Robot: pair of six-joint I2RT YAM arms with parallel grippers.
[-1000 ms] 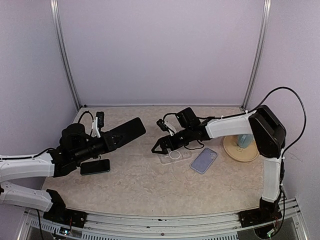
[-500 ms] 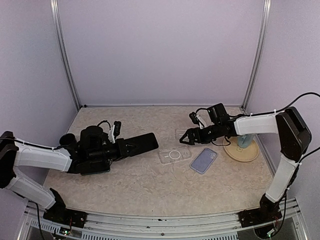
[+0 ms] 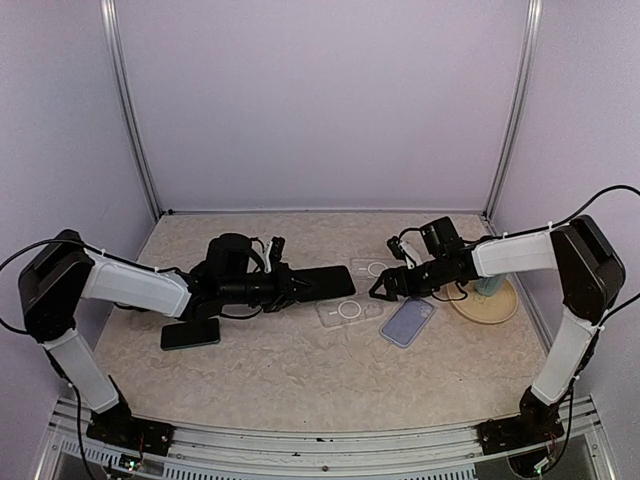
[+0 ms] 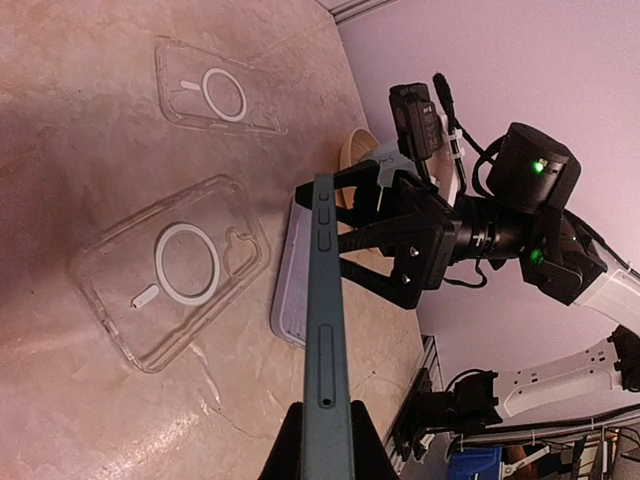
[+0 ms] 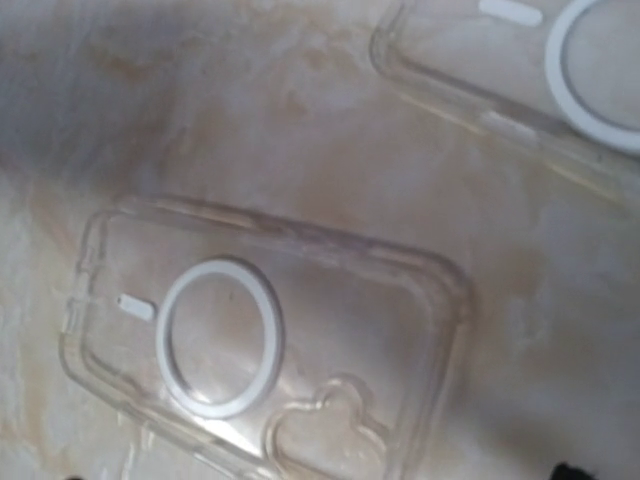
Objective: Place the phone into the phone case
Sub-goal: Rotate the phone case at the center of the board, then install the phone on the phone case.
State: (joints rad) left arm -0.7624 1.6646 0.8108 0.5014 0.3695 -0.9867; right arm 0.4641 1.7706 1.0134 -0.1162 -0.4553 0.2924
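Observation:
A dark phone (image 3: 322, 283) is held edge-up and level in my left gripper (image 3: 284, 289), which is shut on its near end; in the left wrist view the phone (image 4: 325, 320) runs straight out from the fingers (image 4: 372, 452). A clear phone case (image 3: 348, 310) with a white ring lies flat just beyond and below the phone's tip, and shows as the case (image 4: 170, 275) left of the phone. My right gripper (image 3: 383, 289) hovers open just right of that case, and its wrist view looks down on the case (image 5: 260, 340).
A second clear case (image 3: 368, 268) lies behind the first. A lavender phone-shaped item (image 3: 407, 321) lies to the right, and a black phone (image 3: 190, 333) sits on the table at the left. A round wooden plate (image 3: 470, 303) stands at the far right.
My left arm has reached to the right, carrying the phone from the left side to the middle by the clear case. The right gripper has drawn back to the right, off the case.

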